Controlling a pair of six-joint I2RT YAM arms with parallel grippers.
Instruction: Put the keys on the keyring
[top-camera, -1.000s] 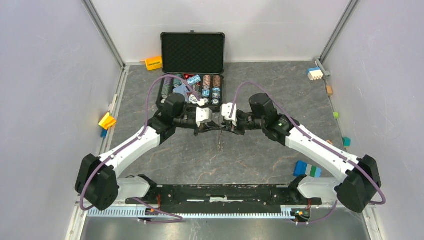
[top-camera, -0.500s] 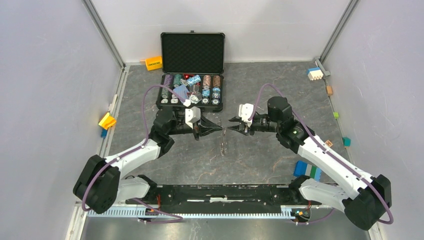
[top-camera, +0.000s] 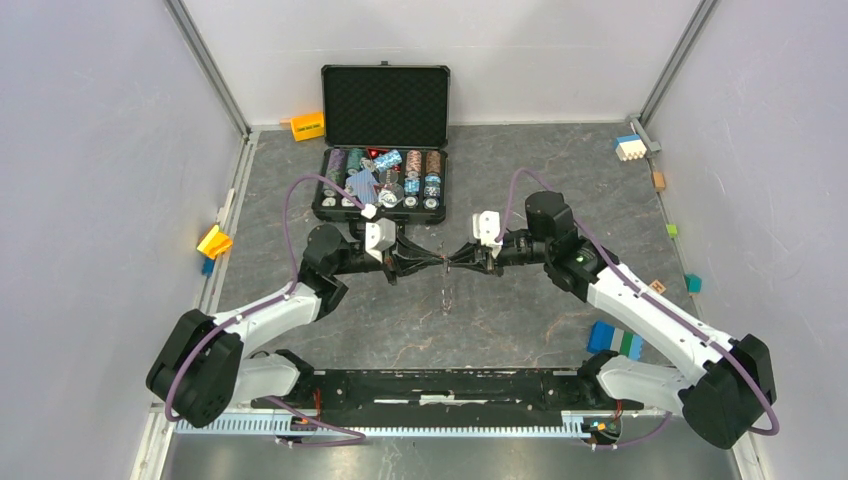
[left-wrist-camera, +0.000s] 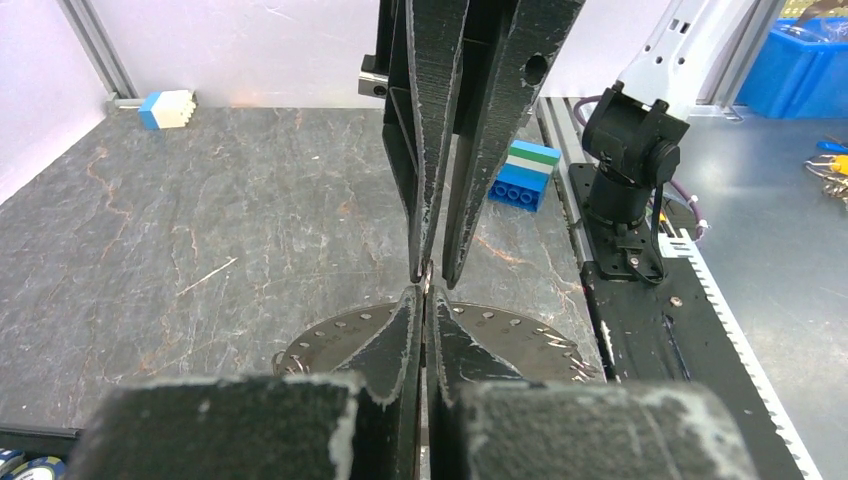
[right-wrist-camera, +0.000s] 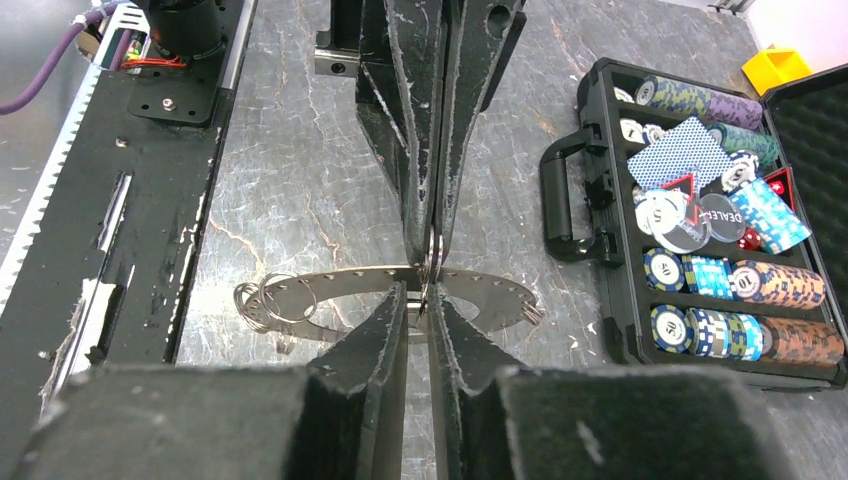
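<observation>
Both arms reach inward from their bases, elbows bent outward and wrists level, so that the left gripper (top-camera: 435, 258) and the right gripper (top-camera: 455, 258) point straight at each other, tip to tip, above the grey marbled stone table (top-camera: 520, 180) just in front of the open black case of poker chips (top-camera: 385, 105). Between the tips hangs the keyring (top-camera: 445, 292) – a large flat grey metal ring with small holes along its rim – edge-on from above. The left fingers are clamped tight on its upper rim. The right fingers stand nearly together at the same spot – whether they press it, I cannot tell
</observation>
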